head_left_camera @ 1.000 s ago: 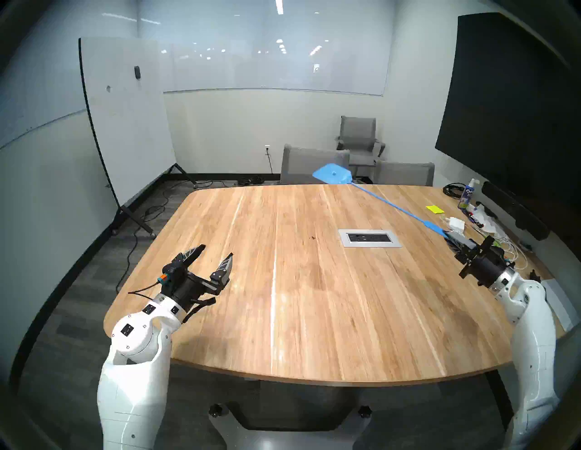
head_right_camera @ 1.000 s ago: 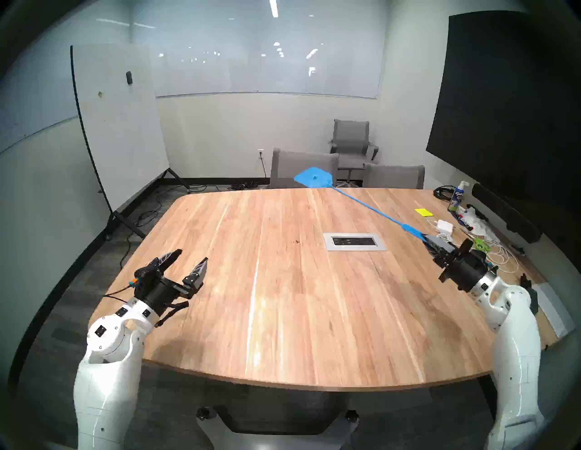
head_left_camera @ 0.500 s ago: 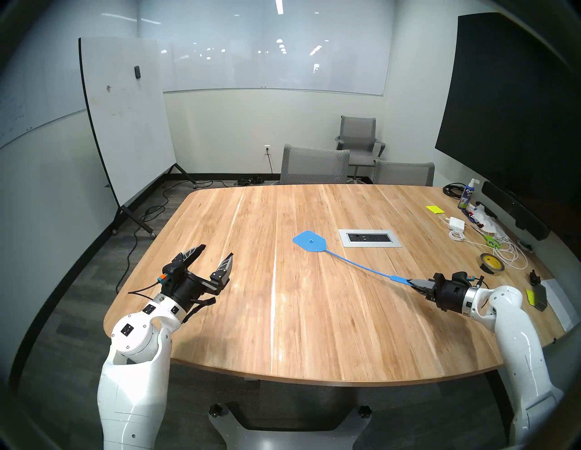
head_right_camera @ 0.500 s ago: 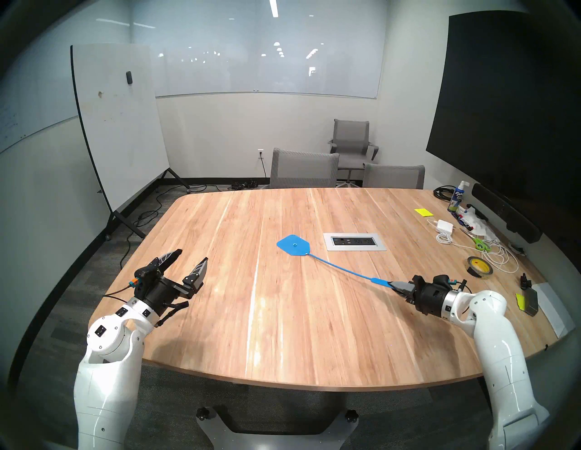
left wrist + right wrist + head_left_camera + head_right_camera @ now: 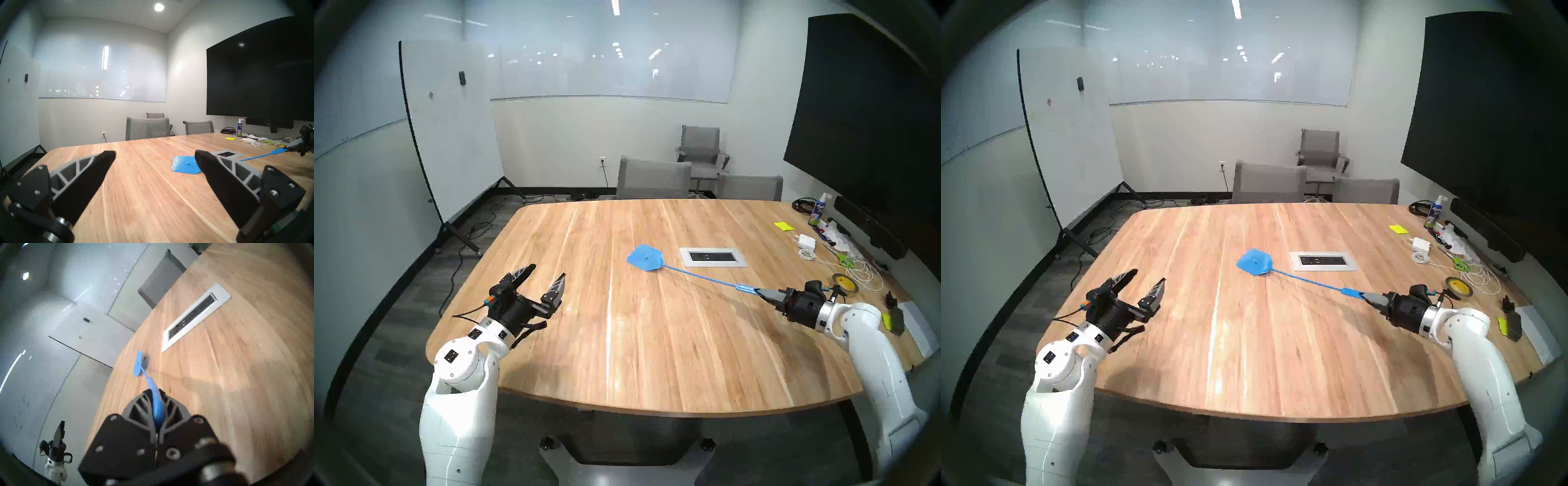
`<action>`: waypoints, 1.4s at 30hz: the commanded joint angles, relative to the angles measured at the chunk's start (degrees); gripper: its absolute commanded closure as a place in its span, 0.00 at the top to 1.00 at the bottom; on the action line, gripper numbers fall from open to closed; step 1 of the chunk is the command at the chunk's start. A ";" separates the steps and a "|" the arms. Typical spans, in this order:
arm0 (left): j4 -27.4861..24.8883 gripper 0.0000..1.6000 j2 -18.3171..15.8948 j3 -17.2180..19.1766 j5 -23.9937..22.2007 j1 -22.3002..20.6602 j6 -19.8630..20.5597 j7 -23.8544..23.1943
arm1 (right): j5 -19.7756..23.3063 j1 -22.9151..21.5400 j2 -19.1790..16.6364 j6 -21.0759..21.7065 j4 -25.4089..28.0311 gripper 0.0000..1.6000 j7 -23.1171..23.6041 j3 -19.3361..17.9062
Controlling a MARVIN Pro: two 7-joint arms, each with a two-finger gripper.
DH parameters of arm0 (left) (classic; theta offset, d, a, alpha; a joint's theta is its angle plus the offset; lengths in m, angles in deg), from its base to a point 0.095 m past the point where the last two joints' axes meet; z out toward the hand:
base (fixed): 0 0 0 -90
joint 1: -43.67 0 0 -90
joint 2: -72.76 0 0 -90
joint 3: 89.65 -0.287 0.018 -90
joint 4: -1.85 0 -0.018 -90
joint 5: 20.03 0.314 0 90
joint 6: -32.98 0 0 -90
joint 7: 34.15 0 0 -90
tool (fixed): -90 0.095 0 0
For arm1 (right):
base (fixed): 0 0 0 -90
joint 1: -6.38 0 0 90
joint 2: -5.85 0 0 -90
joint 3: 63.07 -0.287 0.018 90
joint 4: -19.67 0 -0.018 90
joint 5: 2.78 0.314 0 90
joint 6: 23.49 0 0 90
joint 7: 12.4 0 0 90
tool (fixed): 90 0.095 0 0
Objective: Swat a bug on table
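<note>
Blue swatter (image 5: pixel 645 259) clamped in right pincer (image 5: pixel 761 294), left pincer (image 5: pixel 548 271) agape; bug (image 5: pixel 145 358) only in right wrist view

Three grey chairs (image 5: pixel 653 178) stand beyond the far edge. A wheeled whiteboard (image 5: pixel 449 129) stands at left. A dark wall screen (image 5: pixel 863 112) hangs at right. Below it lie a spray bottle (image 5: pixel 818 213), yellow notes (image 5: pixel 784 226), a white charger (image 5: pixel 806 241), green scissors (image 5: pixel 845 260) and a tape roll (image 5: pixel 845 282).
</note>
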 commanded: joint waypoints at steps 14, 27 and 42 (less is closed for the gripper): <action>-1.38 1.00 0.29 0.04 0.27 -0.28 0.24 -0.06 | 12.94 1.75 4.16 2.65 0.68 0.00 -3.19 -13.26; -1.38 1.00 0.50 0.18 0.44 -0.33 0.29 -0.24 | 17.33 -0.13 8.30 2.64 -2.12 0.00 -13.37 -16.67; -1.39 1.00 0.75 0.37 0.64 -0.40 0.36 -0.47 | 22.27 0.96 10.77 3.78 -1.69 0.00 -17.11 -21.79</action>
